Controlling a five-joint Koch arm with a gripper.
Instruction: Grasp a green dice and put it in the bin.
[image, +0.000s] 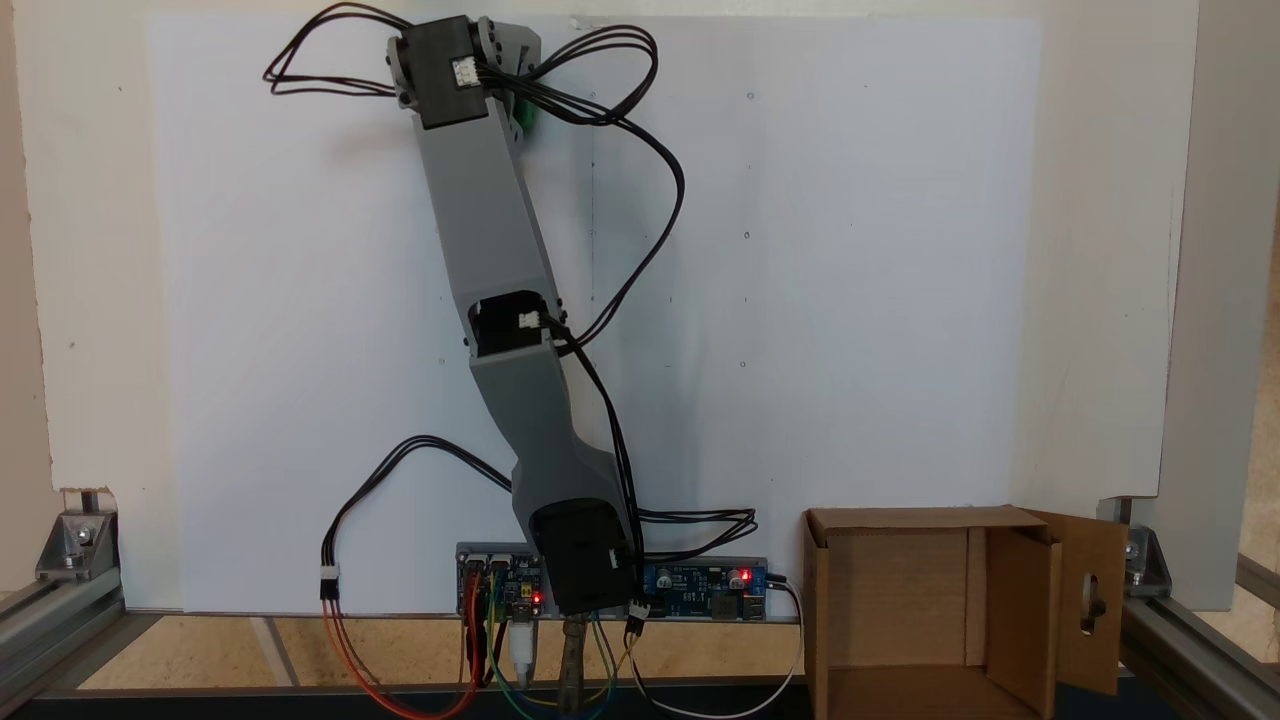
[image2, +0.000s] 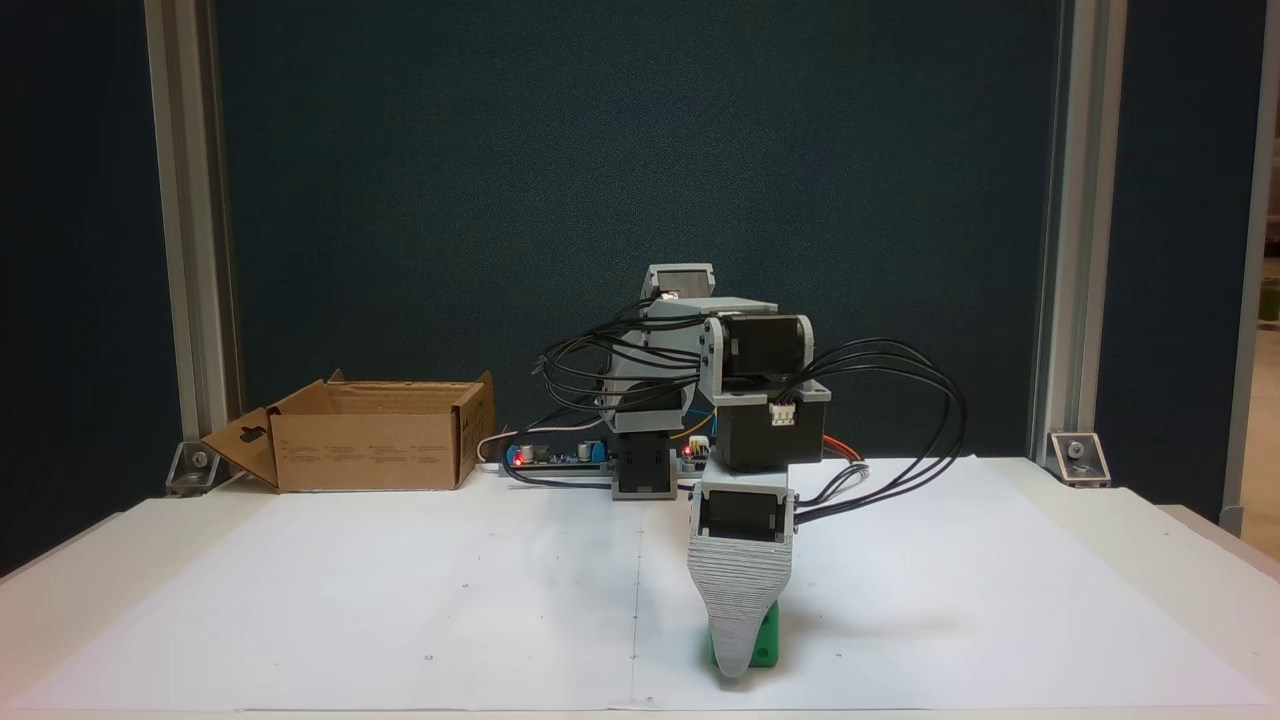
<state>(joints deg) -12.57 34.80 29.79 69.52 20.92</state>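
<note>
Claw lowered over the green dice on the white sheet, the bin well apart at the table's edge.

In a fixed view the gripper (image2: 738, 655) points straight down with one ribbed grey jaw facing the camera, its tip at the sheet; the other jaw lies behind it, so I cannot tell whether the claw is spread or pinching. The green dice (image2: 763, 640) sits directly behind that jaw, touching or just behind it, showing on either side of the tip. From above, only a sliver of the green dice (image: 527, 117) shows beside the wrist motor. The white paper sheet (image2: 400, 600) lies under the dice. The bin (image2: 375, 440) stands open, far left of the dice, near the arm's base and the circuit board (image2: 550, 456); from above, the bin (image: 900, 600) shows its slotted flap folded out.
</note>
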